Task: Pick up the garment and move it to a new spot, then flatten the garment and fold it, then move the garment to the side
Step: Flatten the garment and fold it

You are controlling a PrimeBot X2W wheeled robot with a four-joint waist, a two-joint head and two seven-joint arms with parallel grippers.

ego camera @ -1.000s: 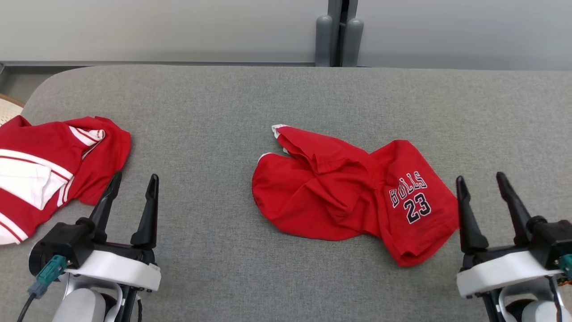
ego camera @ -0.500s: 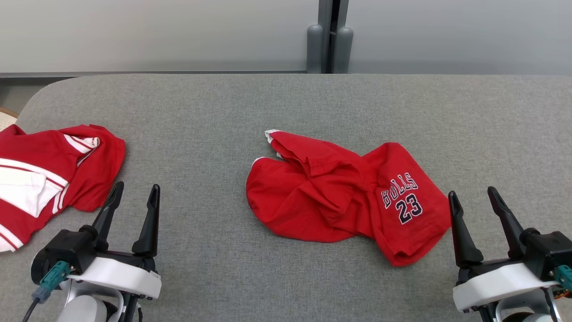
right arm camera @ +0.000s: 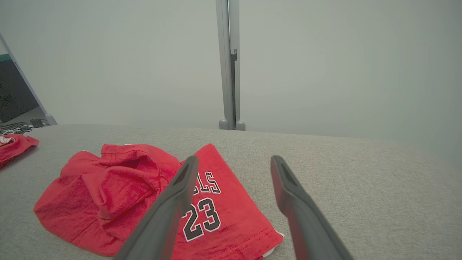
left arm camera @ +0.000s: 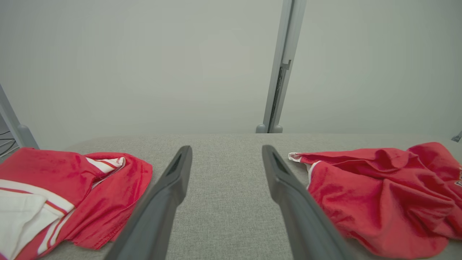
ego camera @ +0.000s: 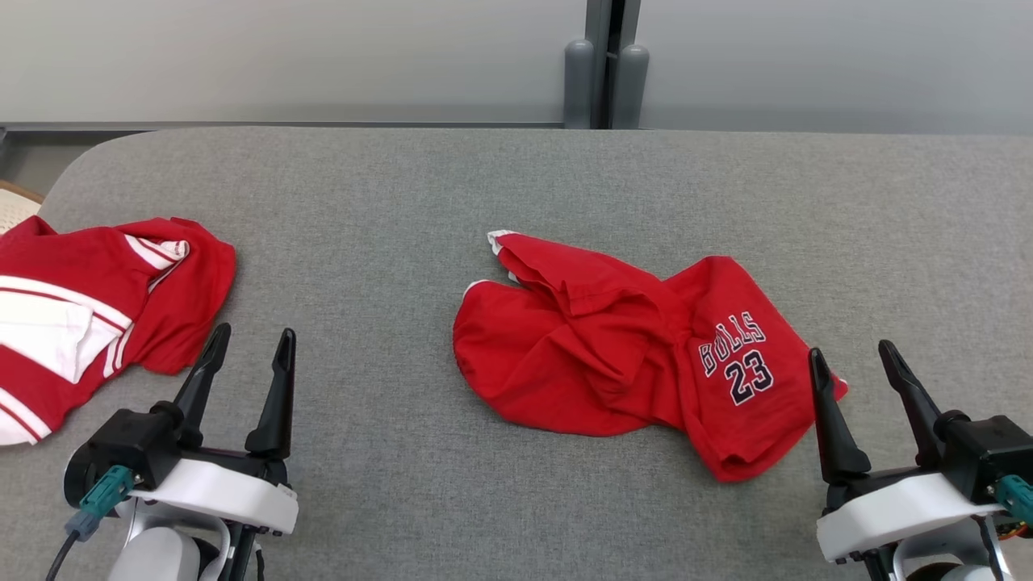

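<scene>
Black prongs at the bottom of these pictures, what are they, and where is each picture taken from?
They are the fingers of a two-armed robot's grippers. The overhead picture comes from a camera on its head, looking down at a grey table; the left gripper is at lower left, the right gripper at lower right. The other two come from cameras on each wrist, looking along that gripper's own fingers. A crumpled red jersey marked Bulls 23 lies mid-table; a red and white garment lies at its left edge. Both grippers are open and hold nothing.
</scene>
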